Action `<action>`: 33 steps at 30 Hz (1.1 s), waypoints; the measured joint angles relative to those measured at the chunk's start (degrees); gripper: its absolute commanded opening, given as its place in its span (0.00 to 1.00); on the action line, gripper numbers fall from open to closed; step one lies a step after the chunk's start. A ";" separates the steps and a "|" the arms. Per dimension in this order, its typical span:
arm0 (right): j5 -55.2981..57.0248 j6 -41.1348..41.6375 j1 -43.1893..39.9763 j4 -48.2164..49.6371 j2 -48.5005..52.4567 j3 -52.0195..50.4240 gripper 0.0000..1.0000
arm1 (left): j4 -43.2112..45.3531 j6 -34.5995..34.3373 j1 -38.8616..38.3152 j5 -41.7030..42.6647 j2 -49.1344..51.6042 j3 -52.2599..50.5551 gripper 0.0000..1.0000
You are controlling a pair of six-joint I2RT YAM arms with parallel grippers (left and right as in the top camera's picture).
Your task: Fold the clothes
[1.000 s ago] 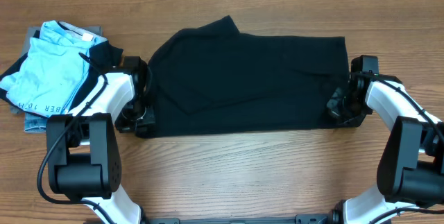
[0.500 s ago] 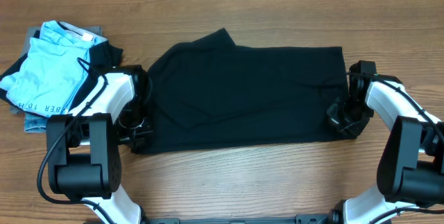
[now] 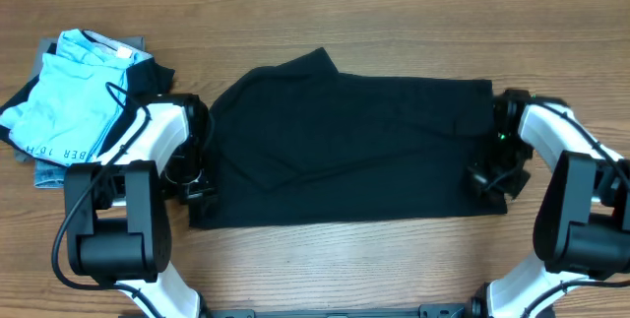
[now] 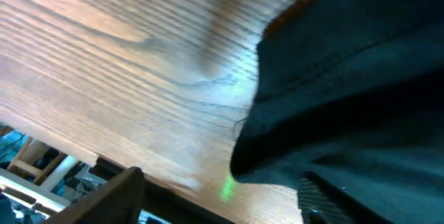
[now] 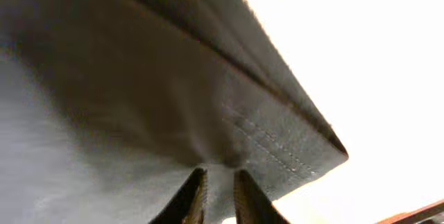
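One black T-shirt (image 3: 345, 141) and two grippers: the right gripper (image 5: 216, 195) pinched the shirt's right hem; the left gripper (image 3: 199, 190), at its left corner, was open, holding nothing.

Matt, soft, thin black cloth of the T-shirt (image 3: 345, 141); smooth, faintly glossy grained wood of the table (image 3: 345, 259).
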 measured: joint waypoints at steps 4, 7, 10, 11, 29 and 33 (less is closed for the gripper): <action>-1.46 -1.66 -0.15 -1.40 0.04 8.61 0.57 | -4.81 0.00 0.00 -0.44 0.50 7.32 0.75; -4.17 -3.74 -0.13 -2.84 0.09 12.70 0.63 | -7.58 0.00 -0.02 -0.42 0.85 15.37 0.76; -5.79 -5.75 -0.13 -3.85 0.09 16.92 0.65 | -8.94 1.14 -0.17 0.61 0.96 24.74 0.85; -6.10 -6.51 -0.13 -4.09 0.09 18.32 0.66 | -8.41 2.32 -0.28 1.77 0.96 28.09 0.88; -7.61 -16.98 -0.13 -4.17 0.09 27.30 0.65 | 1.05 20.90 -3.82 19.17 1.27 40.72 0.93; -8.04 -17.22 -0.13 -7.72 0.09 27.36 0.65 | 0.44 21.57 -3.82 19.45 1.31 40.72 0.94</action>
